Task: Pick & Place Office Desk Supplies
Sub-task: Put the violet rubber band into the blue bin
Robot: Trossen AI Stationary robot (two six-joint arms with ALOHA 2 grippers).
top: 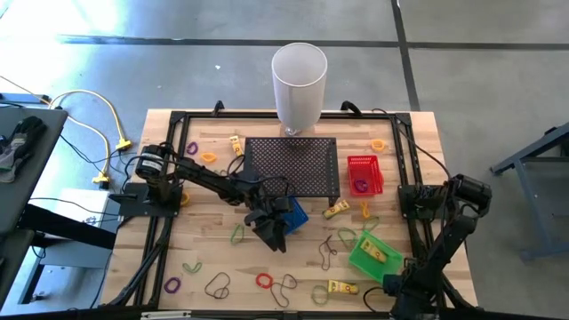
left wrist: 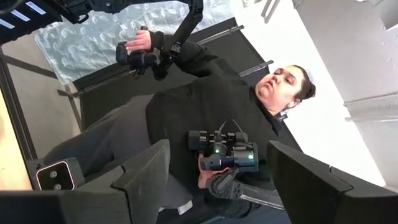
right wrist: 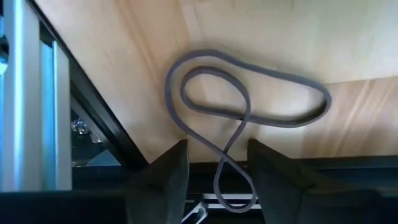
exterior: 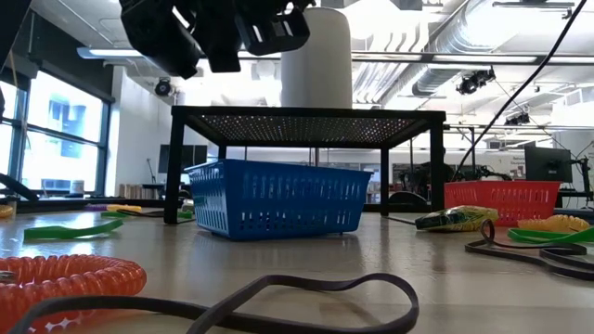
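Loose bands and small yellow pieces lie scattered on the wooden table (top: 213,258). Among them are a red loop (top: 264,281), a green loop (top: 238,234) and a yellow piece (top: 338,288). At the near right corner my right gripper (top: 400,286) points steeply down. In its wrist view a twisted dark grey band (right wrist: 249,93) lies flat on the wood. One strand (right wrist: 227,158) runs between the fingers of the open gripper (right wrist: 217,165), and I see no touch. My left gripper (top: 276,233) hangs open above the blue basket (top: 296,213), nothing between its fingers (left wrist: 217,171).
A black mesh stand (top: 292,164) stands mid-table, with a tall white cylinder (top: 300,76) behind it. A red basket (top: 363,173) and a green basket (top: 372,252) sit on the right. A black frame rail (right wrist: 93,137) borders the table beside the grey band. A person (left wrist: 205,106) sits beyond the table.
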